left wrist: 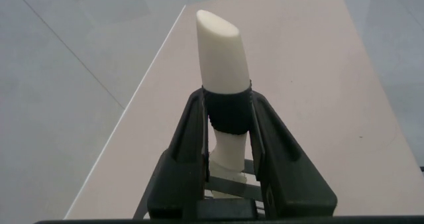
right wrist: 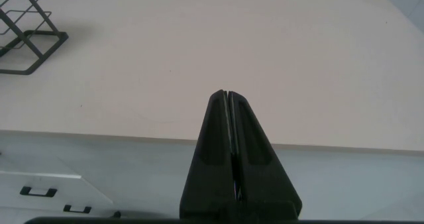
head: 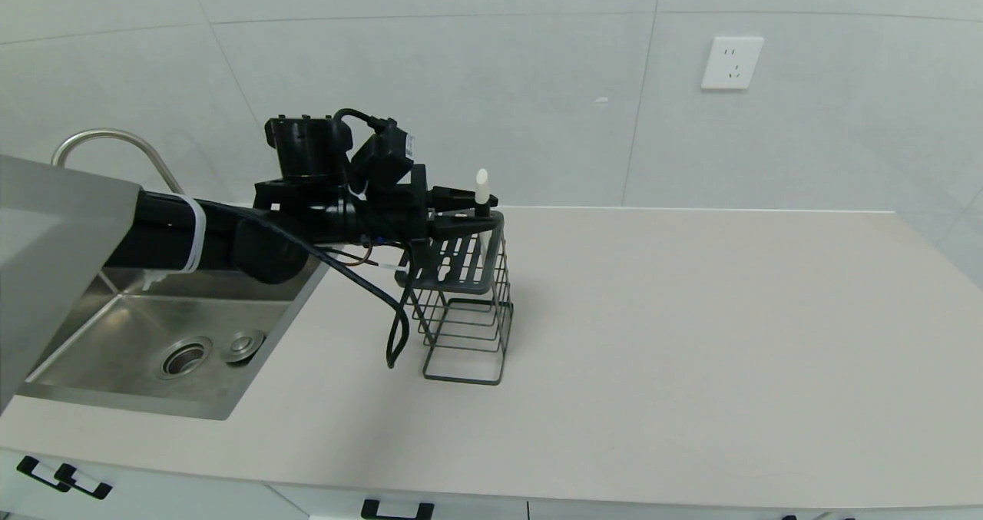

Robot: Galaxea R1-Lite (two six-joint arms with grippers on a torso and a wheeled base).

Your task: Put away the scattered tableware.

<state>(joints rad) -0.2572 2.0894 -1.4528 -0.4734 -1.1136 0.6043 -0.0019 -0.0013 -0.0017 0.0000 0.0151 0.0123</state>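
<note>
Utensil [left wrist: 220, 48] is held upright in left tool [left wrist: 227, 108], rack [head: 465, 328] just beneath it. Right tool [right wrist: 228, 101] is closed, empty, farther off.

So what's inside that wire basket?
A utensil's pale lower part reaches into the wire basket, its white handle clamped by the left gripper. The arm covers part of the basket, so anything there is hidden.

White-handled utensil [head: 481, 183]: upright, handle up, gripped by left gripper [left wrist: 227, 108] at top of black wire rack [head: 465, 305]
</note>
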